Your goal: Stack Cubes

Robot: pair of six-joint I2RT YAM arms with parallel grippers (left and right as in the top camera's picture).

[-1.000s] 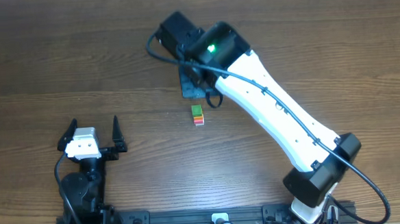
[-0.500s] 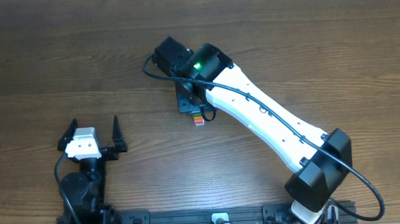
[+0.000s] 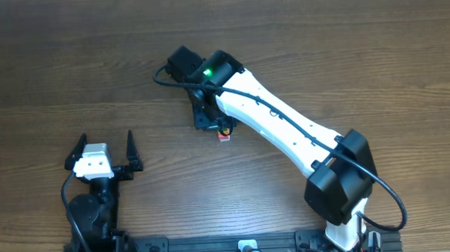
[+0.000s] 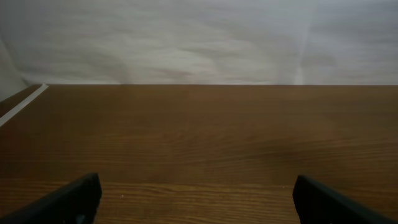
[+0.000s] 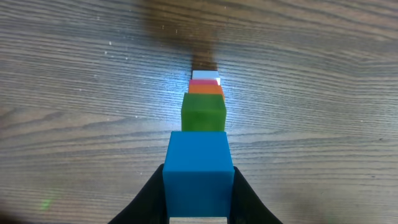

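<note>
The right gripper is clamped on a blue cube, one dark finger pressed against each side face, and the cube fills the gap between them. Just beyond the blue cube stands the stack. A green cube is uppermost, and thin bands of orange, pink and white show past its far edge. The blue cube's far edge overlaps the green cube in the right wrist view, and whether the two touch cannot be told.

In the top view, the right arm stretches from its base at the lower right diagonally across the middle of the wooden table. Its wrist is bent down, so the right gripper points at the surface. From there the blue cube is hidden under the wrist, and only a small reddish corner of the stack shows beside the gripper.

Well apart, near its own base, the left gripper is held well above the table with its fingers spread wide and nothing between them. The left wrist view shows the two fingertips at opposite corners over bare wood.
</note>
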